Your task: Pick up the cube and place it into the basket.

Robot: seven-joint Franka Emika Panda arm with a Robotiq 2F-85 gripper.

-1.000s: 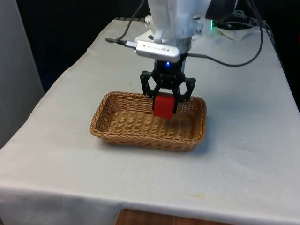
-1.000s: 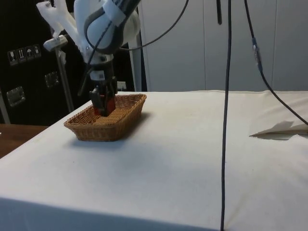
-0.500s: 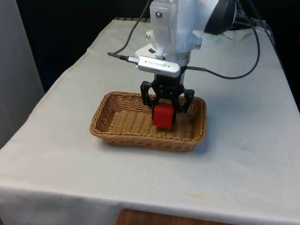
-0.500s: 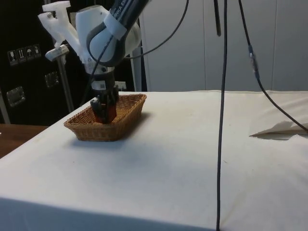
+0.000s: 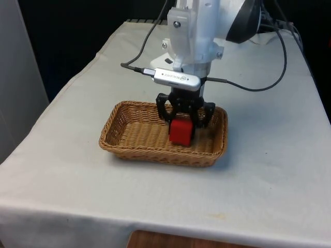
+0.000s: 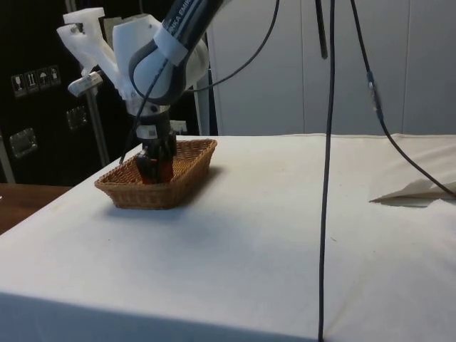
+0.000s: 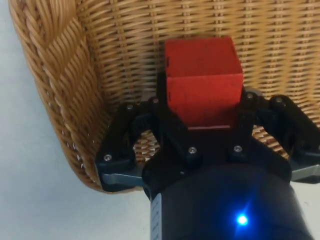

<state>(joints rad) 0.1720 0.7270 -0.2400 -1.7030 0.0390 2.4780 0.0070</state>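
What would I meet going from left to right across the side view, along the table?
Basket's near end → red cube held by the gripper inside the basket → basket's far end → bare white cloth → folded paper.

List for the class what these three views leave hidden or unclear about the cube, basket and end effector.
- Whether the red cube rests on the basket floor: the side view's near wall hides its underside.
- The cube's gripped faces: in the wrist view the end effector covers them.
- The basket's far end: cut off by the wrist view's edges.
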